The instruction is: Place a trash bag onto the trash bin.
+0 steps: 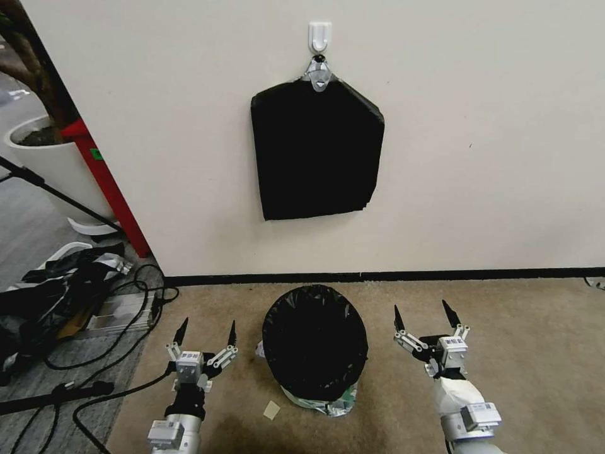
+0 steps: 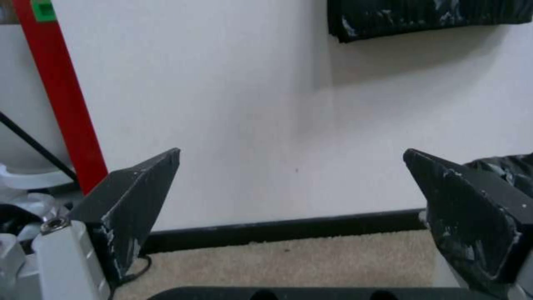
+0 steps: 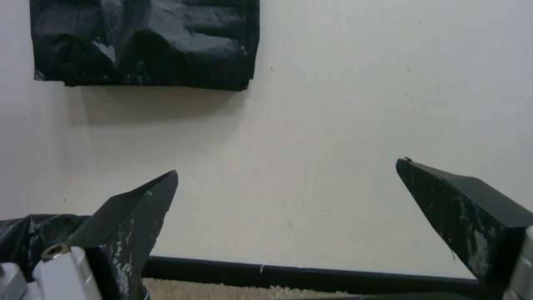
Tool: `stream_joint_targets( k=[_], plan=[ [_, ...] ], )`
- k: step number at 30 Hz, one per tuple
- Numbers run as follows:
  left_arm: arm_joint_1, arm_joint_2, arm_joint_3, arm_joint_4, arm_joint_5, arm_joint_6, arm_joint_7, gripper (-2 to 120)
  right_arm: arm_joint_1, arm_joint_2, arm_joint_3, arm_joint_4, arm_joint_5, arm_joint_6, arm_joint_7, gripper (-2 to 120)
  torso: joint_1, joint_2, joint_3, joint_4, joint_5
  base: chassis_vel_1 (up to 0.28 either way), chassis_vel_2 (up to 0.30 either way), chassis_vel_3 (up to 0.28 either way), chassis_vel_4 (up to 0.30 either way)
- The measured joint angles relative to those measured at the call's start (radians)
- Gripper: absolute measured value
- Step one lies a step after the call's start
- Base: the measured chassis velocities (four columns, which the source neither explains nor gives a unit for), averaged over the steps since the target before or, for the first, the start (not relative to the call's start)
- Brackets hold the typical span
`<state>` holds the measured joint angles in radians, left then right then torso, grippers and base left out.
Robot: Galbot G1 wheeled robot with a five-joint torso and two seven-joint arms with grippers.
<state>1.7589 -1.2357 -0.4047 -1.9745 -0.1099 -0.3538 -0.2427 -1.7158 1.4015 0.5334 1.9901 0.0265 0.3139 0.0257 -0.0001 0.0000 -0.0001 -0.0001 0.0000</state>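
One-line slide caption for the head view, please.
Black trash bag already lines the trash bin on the carpet; open left gripper and right gripper flank it, empty.

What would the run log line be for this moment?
trash bag: lining trash bin on carpet | left gripper: open, left of bin, empty | right gripper: open, right of bin, empty

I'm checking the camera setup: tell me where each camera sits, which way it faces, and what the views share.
Head view: high on the robot, looking down and forward at the bagged bin by the wall; both arms show, left gripper and right gripper with jaws open.
Left wrist view: low beside the bin, facing the wall; own open jaws.
Right wrist view: the same from the other side.
All three share the black pack hung on the wall.
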Motion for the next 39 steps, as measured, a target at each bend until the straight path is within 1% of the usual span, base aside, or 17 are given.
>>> stream_joint_targets(
  k=[39],
  plan=[
    [-0.008,0.005,0.008,-0.003,-0.017,0.016,-0.010,100,-0.001,-0.003,-0.004,0.006,0.004,-0.010,0.006,100,0.000,0.000,0.000,0.0001,0.0000,0.000,0.000,0.000,0.000]
  ],
)
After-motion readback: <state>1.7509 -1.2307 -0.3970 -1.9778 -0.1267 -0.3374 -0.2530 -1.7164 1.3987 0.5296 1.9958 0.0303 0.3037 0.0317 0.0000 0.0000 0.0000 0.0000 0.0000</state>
